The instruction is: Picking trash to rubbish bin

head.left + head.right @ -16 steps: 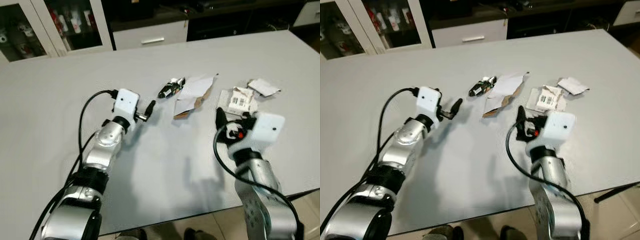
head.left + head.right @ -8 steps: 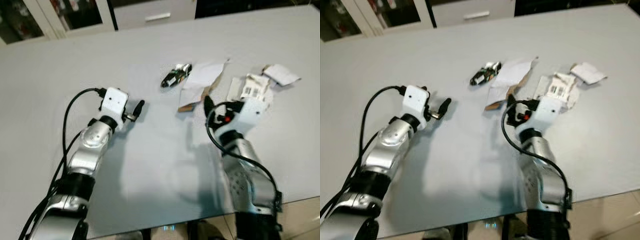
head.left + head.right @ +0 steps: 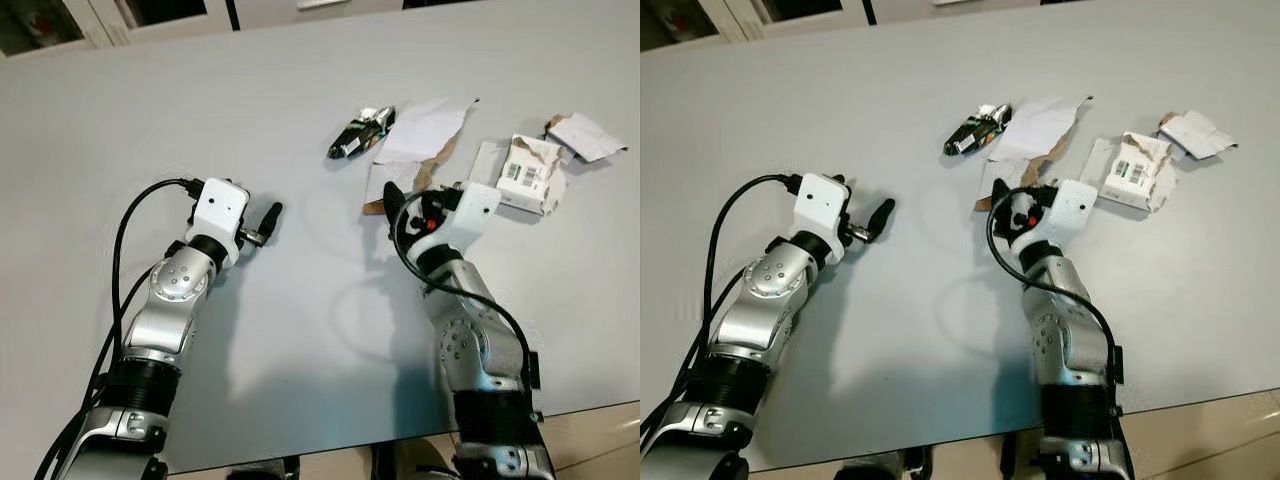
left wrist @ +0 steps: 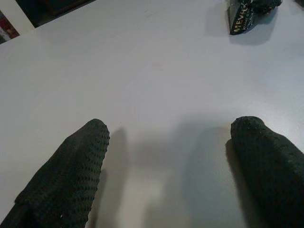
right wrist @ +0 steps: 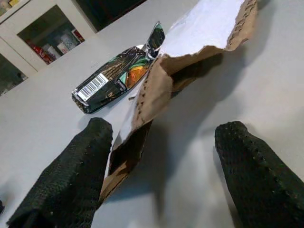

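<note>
Trash lies on the grey table (image 3: 300, 340): a dark foil wrapper (image 3: 358, 136), a torn white and brown paper envelope (image 3: 420, 140), a crumpled white box with a barcode (image 3: 525, 175) and a white paper scrap (image 3: 588, 137). My right gripper (image 3: 410, 205) is open at the near end of the envelope. In the right wrist view its fingers (image 5: 71, 175) stand on either side of the envelope's brown torn edge (image 5: 156, 90), with the wrapper (image 5: 116, 76) just beyond. My left gripper (image 3: 268, 216) is open over bare table, left of the trash. The wrapper (image 4: 247, 14) lies far ahead of it.
White cabinets (image 3: 60, 15) stand behind the table's far edge. The table's near edge (image 3: 330, 452) runs just in front of me, with floor (image 3: 600, 440) below it at the right. Wide bare table surface spreads left of the trash.
The camera has tilted down and come closer to the table. My right gripper has moved left, from the white box to the torn envelope. The left arm has hardly moved.
</note>
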{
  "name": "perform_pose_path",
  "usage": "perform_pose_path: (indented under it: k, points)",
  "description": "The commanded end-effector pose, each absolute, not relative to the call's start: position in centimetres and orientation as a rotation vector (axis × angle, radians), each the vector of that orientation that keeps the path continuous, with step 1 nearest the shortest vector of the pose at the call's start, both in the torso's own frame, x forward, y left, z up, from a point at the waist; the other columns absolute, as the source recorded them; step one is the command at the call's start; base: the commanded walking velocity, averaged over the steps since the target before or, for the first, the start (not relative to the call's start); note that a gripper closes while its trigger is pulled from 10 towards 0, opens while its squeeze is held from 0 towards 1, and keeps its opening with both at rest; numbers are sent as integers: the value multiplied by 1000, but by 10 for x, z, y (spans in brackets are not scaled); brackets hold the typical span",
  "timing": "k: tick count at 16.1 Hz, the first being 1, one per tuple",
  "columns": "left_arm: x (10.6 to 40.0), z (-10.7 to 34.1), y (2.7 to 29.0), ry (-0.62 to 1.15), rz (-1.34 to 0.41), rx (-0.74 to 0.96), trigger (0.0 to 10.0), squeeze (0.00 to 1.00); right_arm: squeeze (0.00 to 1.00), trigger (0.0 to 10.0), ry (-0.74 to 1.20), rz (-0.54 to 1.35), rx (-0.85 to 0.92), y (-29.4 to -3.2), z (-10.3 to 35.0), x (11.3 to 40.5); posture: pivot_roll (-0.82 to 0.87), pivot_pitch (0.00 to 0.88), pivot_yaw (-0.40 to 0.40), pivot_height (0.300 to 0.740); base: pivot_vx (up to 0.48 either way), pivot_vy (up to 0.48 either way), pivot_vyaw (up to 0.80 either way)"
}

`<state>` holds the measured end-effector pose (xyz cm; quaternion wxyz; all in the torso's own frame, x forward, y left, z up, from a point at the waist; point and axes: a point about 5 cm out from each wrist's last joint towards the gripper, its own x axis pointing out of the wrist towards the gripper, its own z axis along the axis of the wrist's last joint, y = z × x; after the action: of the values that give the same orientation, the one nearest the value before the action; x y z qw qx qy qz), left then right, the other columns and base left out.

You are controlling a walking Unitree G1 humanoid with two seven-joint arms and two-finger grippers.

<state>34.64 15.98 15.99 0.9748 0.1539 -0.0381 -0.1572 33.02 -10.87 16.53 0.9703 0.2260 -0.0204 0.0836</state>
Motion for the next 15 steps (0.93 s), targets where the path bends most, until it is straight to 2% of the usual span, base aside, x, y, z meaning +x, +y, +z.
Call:
perform_pose_path:
  k: [1, 13, 14, 15]
  points:
    - [342, 154, 166, -43, -299, 314, 10000, 0, 0, 10000, -29, 174, 478, -107, 161, 332, 292, 308, 52, 740, 0, 0, 0]
    - [334, 151, 168, -17, -295, 325, 10000, 0, 0, 10000, -56, 249, 527, -109, 164, 364, 317, 312, 51, 740, 0, 0, 0]
    - [333, 151, 168, -15, -295, 325, 10000, 0, 0, 8392, -54, 259, 533, -106, 164, 366, 317, 312, 51, 740, 0, 0, 0]
    - [333, 151, 168, -13, -296, 325, 10000, 0, 0, 3333, -52, 269, 540, -104, 164, 369, 318, 312, 51, 740, 0, 0, 0]
